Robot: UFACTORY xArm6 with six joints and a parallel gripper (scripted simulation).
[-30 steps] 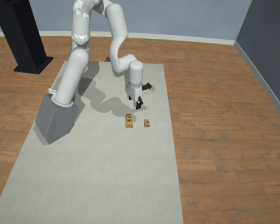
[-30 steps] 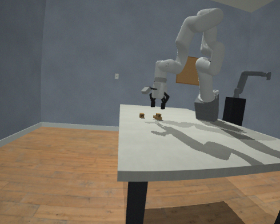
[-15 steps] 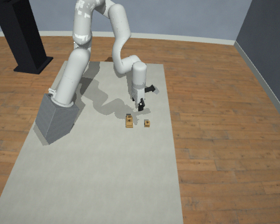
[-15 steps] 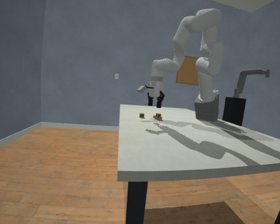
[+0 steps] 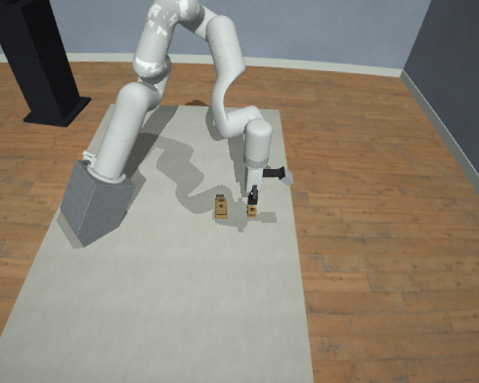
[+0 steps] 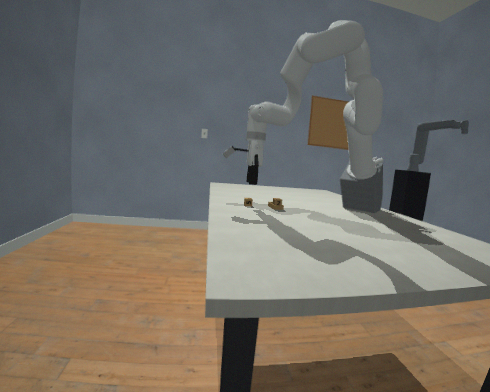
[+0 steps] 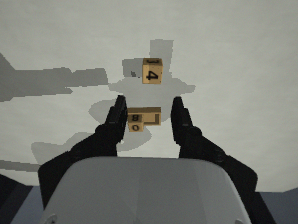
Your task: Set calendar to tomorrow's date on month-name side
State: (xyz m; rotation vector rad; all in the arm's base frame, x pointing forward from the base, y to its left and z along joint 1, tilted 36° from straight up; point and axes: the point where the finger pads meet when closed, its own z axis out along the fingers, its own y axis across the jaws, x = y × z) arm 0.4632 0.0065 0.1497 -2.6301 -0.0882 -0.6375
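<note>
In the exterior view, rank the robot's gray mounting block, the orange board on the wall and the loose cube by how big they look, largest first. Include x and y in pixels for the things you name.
1. Orange board (image 6: pixel 328 122) and gray mounting block (image 6: pixel 362 192): too close to rank
2. Loose cube (image 5: pixel 251 211) (image 6: pixel 248 202) (image 7: pixel 152 71)

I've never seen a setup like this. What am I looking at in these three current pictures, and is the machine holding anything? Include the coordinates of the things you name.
The big white thing is a robot arm (image 5: pixel 227 46) (image 6: pixel 334 42), bolted to a grey block (image 5: pixel 102 207) (image 6: pixel 360 194) on a pale table (image 5: pixel 155 303) (image 6: pixel 294 260). At its end are black jaws (image 5: pixel 252 200) (image 6: pixel 252 182), two fingers that pinch things.

The first picture looks down from above, the second from beyond the table's edge. The third comes from a camera near the jaws, so the fingers reach into view.

On the table is a small wooden tray (image 5: pixel 221 215) (image 6: pixel 276 206) (image 7: pixel 156 109) with one marked cube (image 5: pixel 221 205) (image 6: pixel 277 201) (image 7: pixel 135 120) in it. A loose cube (image 5: pixel 251 211) (image 6: pixel 248 202) (image 7: pixel 152 72) sits beside the tray, showing a 4.

Nothing is held: the jaws stand partly open above the table.
</note>
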